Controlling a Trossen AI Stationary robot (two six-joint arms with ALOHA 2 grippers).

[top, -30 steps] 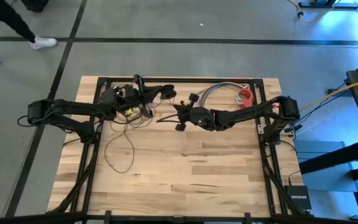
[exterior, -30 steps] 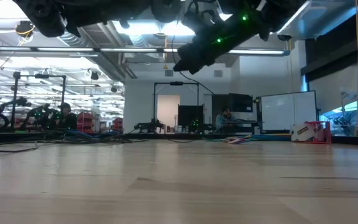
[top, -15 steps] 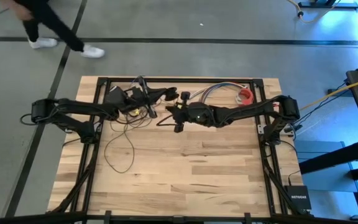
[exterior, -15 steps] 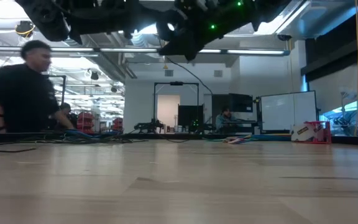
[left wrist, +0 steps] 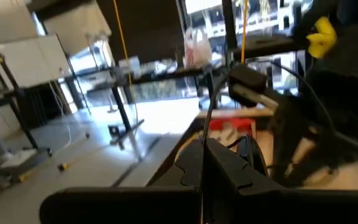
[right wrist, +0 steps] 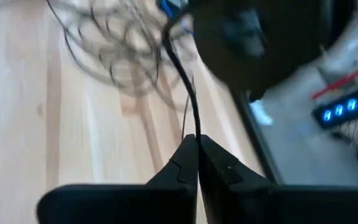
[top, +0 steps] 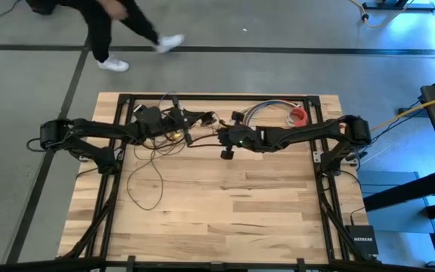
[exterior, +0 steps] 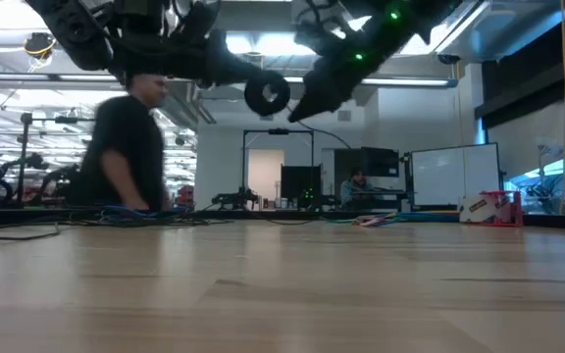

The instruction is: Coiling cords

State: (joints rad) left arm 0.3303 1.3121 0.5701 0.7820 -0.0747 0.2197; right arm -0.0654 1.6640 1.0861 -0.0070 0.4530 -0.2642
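The cord is a thin dark wire. Its loose loops [top: 146, 177] lie on the wood at the left, with a tangle [top: 165, 140] under my left arm. A round black puck [exterior: 266, 95] hangs in the air between my two grippers. My left gripper [top: 206, 119] is shut on the wire near the far middle of the table, pointing level toward the right. My right gripper [top: 221, 136] is shut on the wire just to its right. The loops [right wrist: 123, 56] show beyond my right gripper's fingers. My left gripper pinches the thin wire [left wrist: 207, 118] between its two shut fingers, coming level from the table's left. The wire runs on ahead from the fingertips, clear of the table. My right gripper pinches the wire [right wrist: 193, 118] between its shut fingers, slanting down from the table's right. From the fingertips the wire runs in a slight curve toward my left gripper, above the table.
A bundle of multicoloured wires [top: 259, 112] and a red tape roll [top: 299, 115] lie at the far right. A person [top: 119, 23] walks past beyond the far edge. Bare wood [top: 225, 211] covers the near half of the table.
My left gripper has sunk and gone a little toward the table's right, closer to my right gripper, and the puck has come down with it. My right gripper has shifted slightly left and back right. Both stay shut. The person has walked rightward behind the table.
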